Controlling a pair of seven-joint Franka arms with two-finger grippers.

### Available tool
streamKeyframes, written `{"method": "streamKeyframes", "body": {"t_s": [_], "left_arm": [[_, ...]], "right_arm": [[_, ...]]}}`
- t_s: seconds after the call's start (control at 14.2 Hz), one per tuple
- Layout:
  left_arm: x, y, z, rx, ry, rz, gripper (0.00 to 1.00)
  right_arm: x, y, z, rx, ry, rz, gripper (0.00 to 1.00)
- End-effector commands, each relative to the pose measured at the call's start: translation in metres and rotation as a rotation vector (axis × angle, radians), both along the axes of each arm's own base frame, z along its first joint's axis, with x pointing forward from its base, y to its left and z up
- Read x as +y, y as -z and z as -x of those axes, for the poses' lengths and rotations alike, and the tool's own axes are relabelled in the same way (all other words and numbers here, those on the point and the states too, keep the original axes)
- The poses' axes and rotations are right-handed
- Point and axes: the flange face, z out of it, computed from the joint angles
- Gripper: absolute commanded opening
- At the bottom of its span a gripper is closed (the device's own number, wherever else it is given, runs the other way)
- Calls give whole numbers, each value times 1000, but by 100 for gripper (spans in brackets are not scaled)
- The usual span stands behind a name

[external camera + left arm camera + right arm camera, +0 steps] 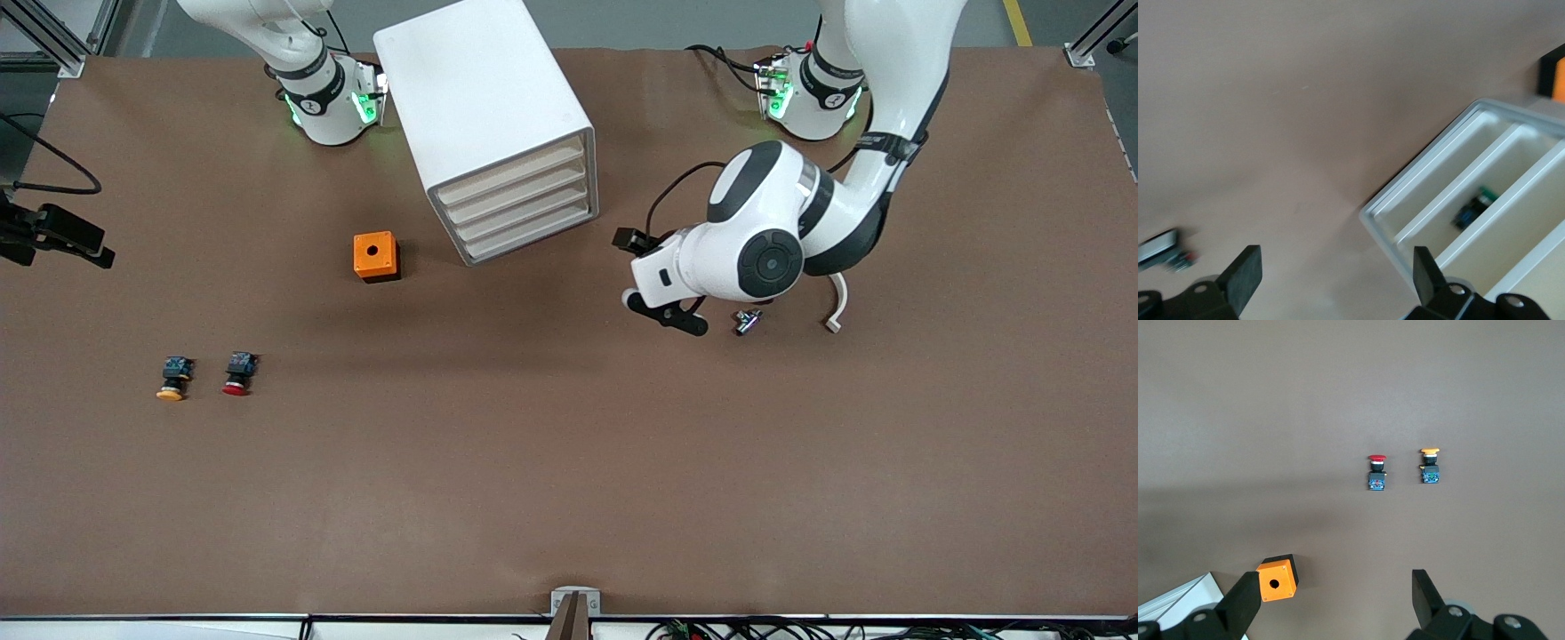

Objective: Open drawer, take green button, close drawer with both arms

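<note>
Only the left wrist view shows the green-capped button (1475, 207). It lies on its side inside a drawer (1515, 170) of the white cabinet (1405, 250), the second one in from the cabinet's edge in that view. Its cap is round and green, its body is black and its rear block is blue.

In the front view the cabinet (484, 116) stands in the upper middle of the frame. Its four drawer fronts sit flush, and nothing inside them can be made out.

The left tool (667, 316) hovers well above the table (569, 462), just in front of the drawers, with its fingers (1245, 273) spread wide and nothing between them.

The right tool (1336, 587) shows in its own wrist view, also spread wide and empty. It hangs high over the table and looks down on an orange box (1277, 580) with a round hole.

The red-capped button (238, 374) and the yellow-capped button (172, 380) lie side by side on the table. They are in the lower part of the front view, toward the right arm's end.
</note>
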Motion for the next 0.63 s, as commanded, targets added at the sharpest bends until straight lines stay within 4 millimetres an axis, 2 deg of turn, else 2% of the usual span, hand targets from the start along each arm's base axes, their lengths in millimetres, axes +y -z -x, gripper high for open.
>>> {"method": "streamKeyframes", "body": {"t_s": [0.0, 0.14, 0.21, 0.56], "left_arm": [[-24, 30, 10, 47, -66, 107, 100], [-37, 49, 19, 118, -58, 233, 100], [-35, 61, 23, 142, -45, 289, 100], [-4, 148, 23, 152, 13, 634, 100]], "right_arm": [[-1, 1, -5, -6, 14, 15, 100], [0, 4, -10, -19, 14, 18, 100], [2, 5, -10, -18, 11, 18, 100], [3, 8, -12, -16, 11, 19, 100]]}}
